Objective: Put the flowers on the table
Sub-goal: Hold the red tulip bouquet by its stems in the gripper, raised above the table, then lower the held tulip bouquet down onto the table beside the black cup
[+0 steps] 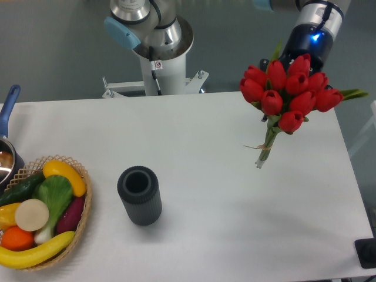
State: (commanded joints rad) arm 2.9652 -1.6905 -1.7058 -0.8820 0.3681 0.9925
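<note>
Flowers (286, 93) hang over the table's (205, 176) right side, stems pointing down. Gripper (296, 59) sits behind the blooms, can't tell how its fingers are. Dark cylinder (140, 195) stands well left.

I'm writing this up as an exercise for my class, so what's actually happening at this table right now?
A robot arm holds a bunch of red tulips with green stems up at the far right of the large white tabletop. Its gripper sits hidden behind the blooms, so its jaws can't be judged. The tied stem ends hang well above the surface, not touching it. A dark ribbed cylinder and a wicker basket of vegetables stand apart, untouched.
</note>
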